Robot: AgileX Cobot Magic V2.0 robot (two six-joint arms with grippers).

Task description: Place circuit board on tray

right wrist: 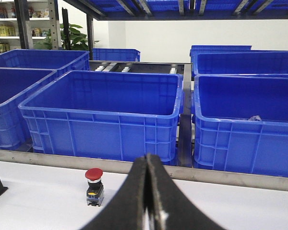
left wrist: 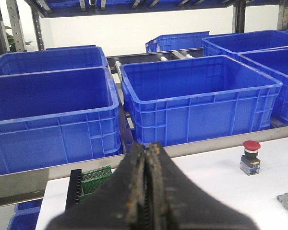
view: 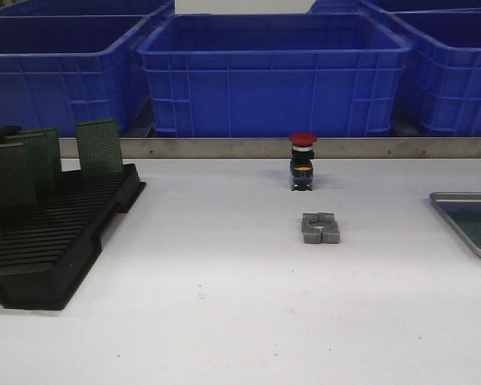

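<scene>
Several green circuit boards [view: 99,146] stand upright in a black slotted rack [view: 56,249] at the left of the table; they also show in the left wrist view [left wrist: 93,178]. The silver-grey metal tray [view: 473,220] lies at the right edge of the table, partly cut off. Neither gripper shows in the front view. My left gripper [left wrist: 147,149] is shut and empty, above the table in front of the rack. My right gripper [right wrist: 147,160] is shut and empty, above the table right of the red button.
A red push button [view: 302,160] stands mid-table at the back, also in the wrist views [left wrist: 250,157] [right wrist: 94,186]. A grey metal clamp block [view: 320,228] lies in front of it. Blue crates [view: 272,72] line the back behind a metal rail [view: 305,147].
</scene>
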